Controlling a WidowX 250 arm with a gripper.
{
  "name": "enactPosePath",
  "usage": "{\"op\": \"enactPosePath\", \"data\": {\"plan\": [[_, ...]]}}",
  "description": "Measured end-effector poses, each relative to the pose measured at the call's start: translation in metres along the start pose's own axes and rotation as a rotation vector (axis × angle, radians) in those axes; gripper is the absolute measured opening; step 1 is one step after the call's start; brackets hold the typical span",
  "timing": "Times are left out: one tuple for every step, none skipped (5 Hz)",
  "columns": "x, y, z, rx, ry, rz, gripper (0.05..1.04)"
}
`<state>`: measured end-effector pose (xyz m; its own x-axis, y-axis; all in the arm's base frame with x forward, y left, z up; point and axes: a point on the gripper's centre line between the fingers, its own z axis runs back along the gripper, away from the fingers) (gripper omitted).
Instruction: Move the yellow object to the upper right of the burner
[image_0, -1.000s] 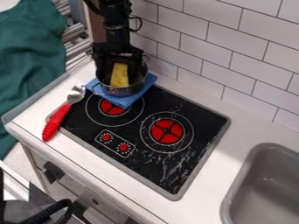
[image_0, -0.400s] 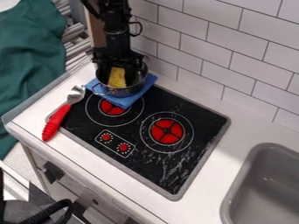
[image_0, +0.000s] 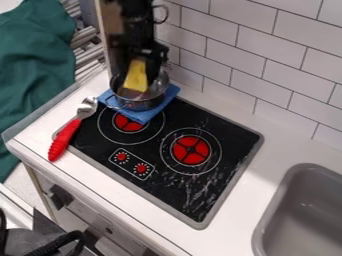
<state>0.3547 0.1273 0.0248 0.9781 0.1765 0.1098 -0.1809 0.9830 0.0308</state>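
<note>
The black two-finger gripper is grasping the upper end of the flat yellow block, which is leaning over the round silver metal pot. The pot is sitting at eleven o'clock from the red-and-black round burner.

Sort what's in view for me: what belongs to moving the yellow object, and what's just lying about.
Part of the job:
- yellow object
- hand holding it
- metal pot below it
- burners

Just lying about:
- red-handled spoon
- blue cloth under the pot
- green cloth
</note>
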Motion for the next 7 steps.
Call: {"op": "enactPosePath", "data": {"plan": [[-0.01, -0.026, 0.013, 0.014, -0.012, -0.065, 0.698], [-0.024, -0.052, 0.014, -0.039, -0.011, -0.126, 0.698], [-0.039, -0.078, 0.005, -0.114, 0.011, -0.19, 0.698], [-0.043, -0.102, -0.005, -0.138, 0.019, -0.268, 0.698], [-0.052, -0.12, -0.021, -0.097, 0.084, -0.319, 0.698], [-0.051, -0.134, -0.031, -0.056, 0.11, -0.355, 0.698], [-0.05, -0.146, -0.044, -0.03, 0.146, -0.383, 0.698]]}}
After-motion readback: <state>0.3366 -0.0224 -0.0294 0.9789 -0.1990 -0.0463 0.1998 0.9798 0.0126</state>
